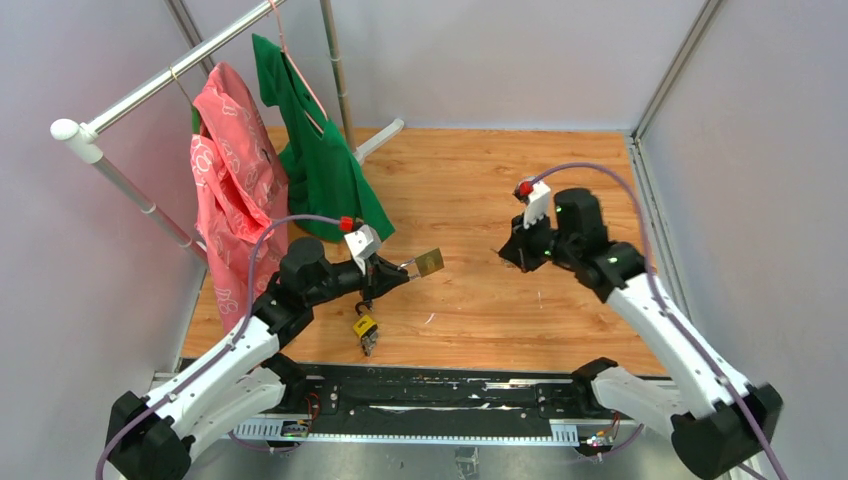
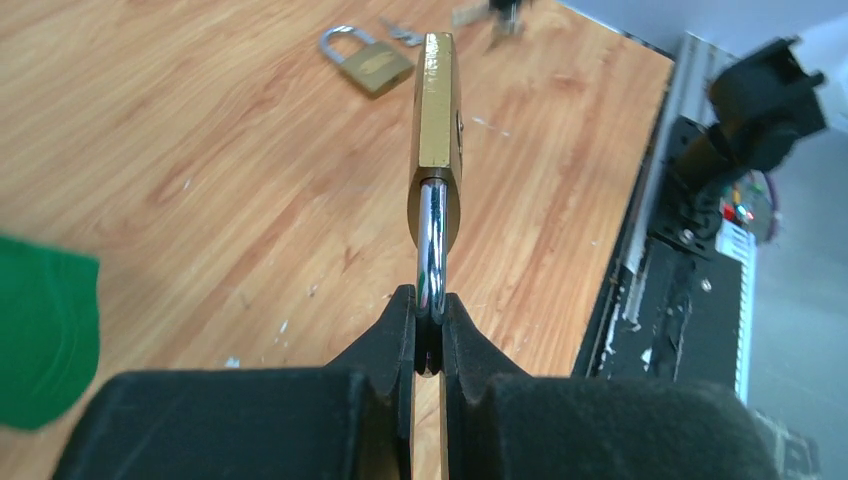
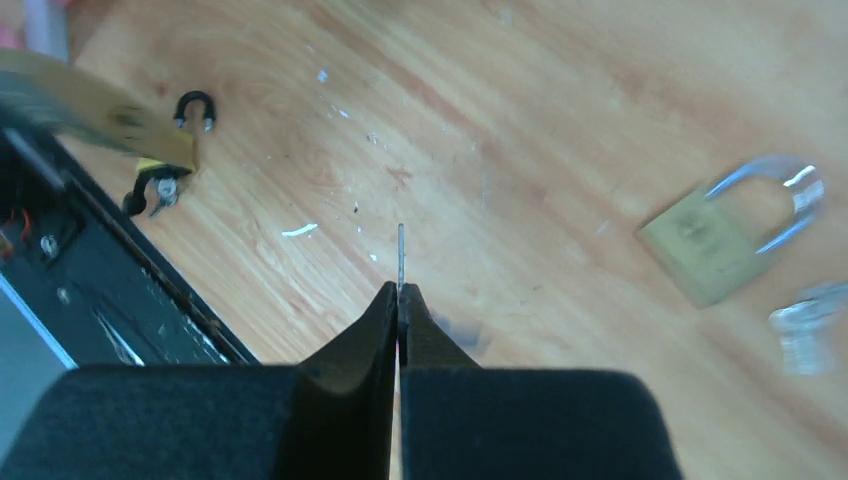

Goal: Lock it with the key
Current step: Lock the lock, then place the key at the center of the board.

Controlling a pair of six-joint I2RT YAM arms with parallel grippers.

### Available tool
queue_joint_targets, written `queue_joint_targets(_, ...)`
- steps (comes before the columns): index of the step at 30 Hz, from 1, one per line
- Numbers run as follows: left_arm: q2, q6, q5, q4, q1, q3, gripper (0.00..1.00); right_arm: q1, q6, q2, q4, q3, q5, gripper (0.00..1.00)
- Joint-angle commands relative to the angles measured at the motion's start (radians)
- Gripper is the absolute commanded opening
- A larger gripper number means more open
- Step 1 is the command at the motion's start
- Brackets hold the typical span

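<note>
Just past the black rail [image 1: 430,385] along the near table edge, a small yellow-and-black padlock [image 1: 365,331] lies on the wood. Beyond it the left gripper [image 2: 430,312] pinches the steel shackle of a brass padlock [image 2: 437,110], held off the table with its body pointing toward the right arm. The right gripper [image 3: 399,296] is pressed together on a thin key [image 3: 400,250], seen edge-on, apart from the held lock, with open wood between them. A 2nd brass padlock [image 3: 722,238] and loose keys [image 3: 810,335] lie near the right gripper. Pink and green garments [image 1: 320,160] hang at the far-left edge.
</note>
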Motion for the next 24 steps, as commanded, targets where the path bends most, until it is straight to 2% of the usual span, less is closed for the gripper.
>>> queue_joint_targets(1,-0.063,-0.183,-0.206,0.167,0.002,-0.054,0.0,-0.017,0.581,0.006,0.577,-0.335,0.086,0.0)
queue_joint_targets(5,-0.118,-0.211,-0.234,0.167,0.003,-0.095,0.0,-0.004,0.743,-0.097,0.605,-0.514,0.246,0.0)
queue_joint_targets(10,-0.131,-0.252,-0.256,0.229,0.003,-0.14,0.0,0.001,0.87,-0.13,0.578,-0.693,0.166,0.0)
queue_joint_targets(12,-0.13,-0.26,-0.256,0.262,0.002,-0.153,0.0,0.002,0.889,-0.113,0.634,-0.759,0.129,0.0)
queue_joint_targets(20,-0.132,-0.291,-0.26,0.269,0.002,-0.167,0.0,-0.052,0.905,-0.05,0.807,-0.842,0.219,0.0)
queue_joint_targets(24,-0.12,-0.288,-0.26,0.273,0.003,-0.167,0.0,-0.106,0.876,0.037,0.862,-0.878,0.198,0.0)
